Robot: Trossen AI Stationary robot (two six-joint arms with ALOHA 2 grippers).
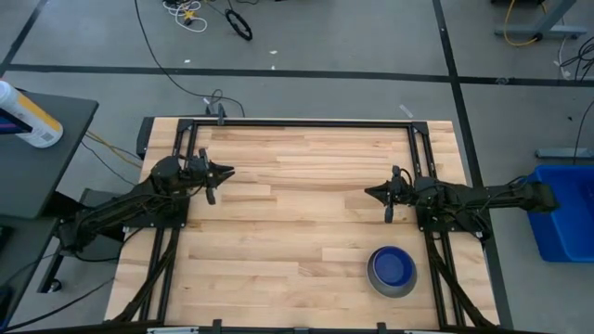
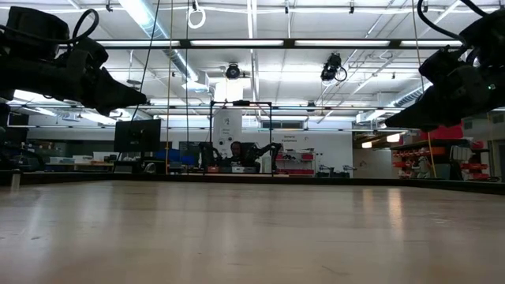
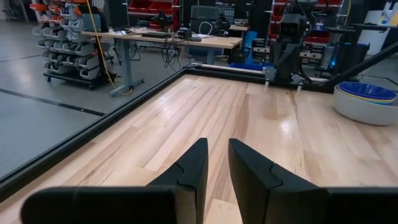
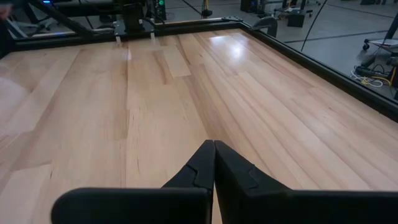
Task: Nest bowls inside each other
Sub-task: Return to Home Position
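The bowls stand nested in one stack (image 1: 393, 271) near the table's front right corner: a grey outer bowl with a dark blue one on top inside it. In the left wrist view the stack (image 3: 367, 102) shows thin light blue and yellow rims between the two. My left gripper (image 1: 228, 172) hovers at the table's left side, pointing level toward the right, its fingers (image 3: 217, 146) slightly apart with nothing between them. My right gripper (image 1: 369, 193) hovers at the right side, pointing left, shut (image 4: 214, 144) and empty, a little behind the stack.
A black frame rail (image 1: 306, 122) runs around the wooden table (image 1: 297, 223). Off the table stand a blue bin (image 1: 561, 211) at the right and a dark side table with a white bottle (image 1: 28, 116) at the left. Bare wood lies between the two grippers.
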